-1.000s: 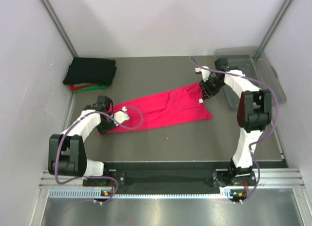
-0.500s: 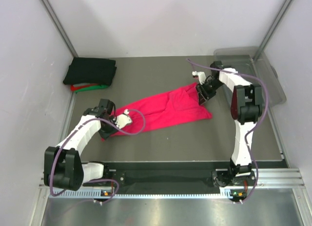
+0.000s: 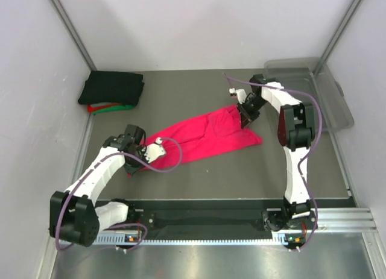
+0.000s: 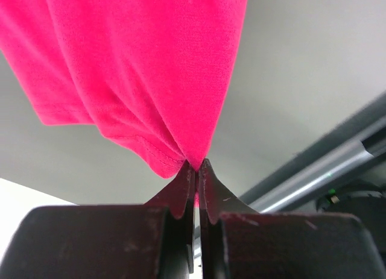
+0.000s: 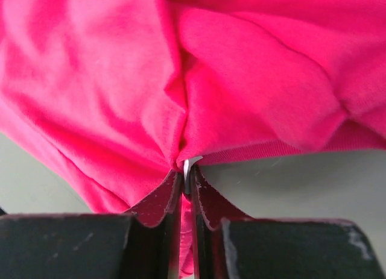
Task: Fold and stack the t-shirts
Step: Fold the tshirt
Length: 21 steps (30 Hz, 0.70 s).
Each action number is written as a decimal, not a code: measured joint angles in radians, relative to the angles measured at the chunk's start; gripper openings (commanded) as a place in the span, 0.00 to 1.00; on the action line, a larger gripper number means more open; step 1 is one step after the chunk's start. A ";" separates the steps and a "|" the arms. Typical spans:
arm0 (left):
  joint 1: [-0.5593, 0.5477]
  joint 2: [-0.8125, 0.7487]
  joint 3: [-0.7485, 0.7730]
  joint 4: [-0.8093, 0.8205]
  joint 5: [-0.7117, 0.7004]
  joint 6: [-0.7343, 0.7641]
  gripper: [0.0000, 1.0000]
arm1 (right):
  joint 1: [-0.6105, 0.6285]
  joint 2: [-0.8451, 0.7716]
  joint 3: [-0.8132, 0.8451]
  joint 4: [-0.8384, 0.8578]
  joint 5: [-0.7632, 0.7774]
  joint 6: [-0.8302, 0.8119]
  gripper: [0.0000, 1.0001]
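On the desk (image 3: 241, 170), the folded t-shirts (image 3: 111, 88) lie behind and left of the spread t-shirt (image 3: 205, 137); the bin (image 3: 332, 98) sits behind and right of it.

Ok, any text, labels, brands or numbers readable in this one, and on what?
None readable. The pink t-shirt shows no print; a white sliver at the right pincer shows no lettering. The folded stack and clear bin show no markings either.

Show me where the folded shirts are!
In the top view, the folded stack sits in the far left corner of the table, beside the left wall, apart from the pink t-shirt stretched across the middle.
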 measured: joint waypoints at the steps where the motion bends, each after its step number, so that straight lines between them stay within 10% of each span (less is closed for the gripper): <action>1: -0.010 -0.013 0.000 -0.013 -0.001 -0.003 0.00 | 0.003 0.010 0.018 -0.004 0.013 0.012 0.07; 9: -0.158 0.022 0.071 -0.120 0.082 -0.054 0.00 | 0.079 0.206 0.404 -0.023 0.164 0.043 0.08; 21: -0.394 0.345 0.275 -0.148 0.257 -0.149 0.01 | 0.163 0.273 0.448 0.433 0.384 0.003 0.09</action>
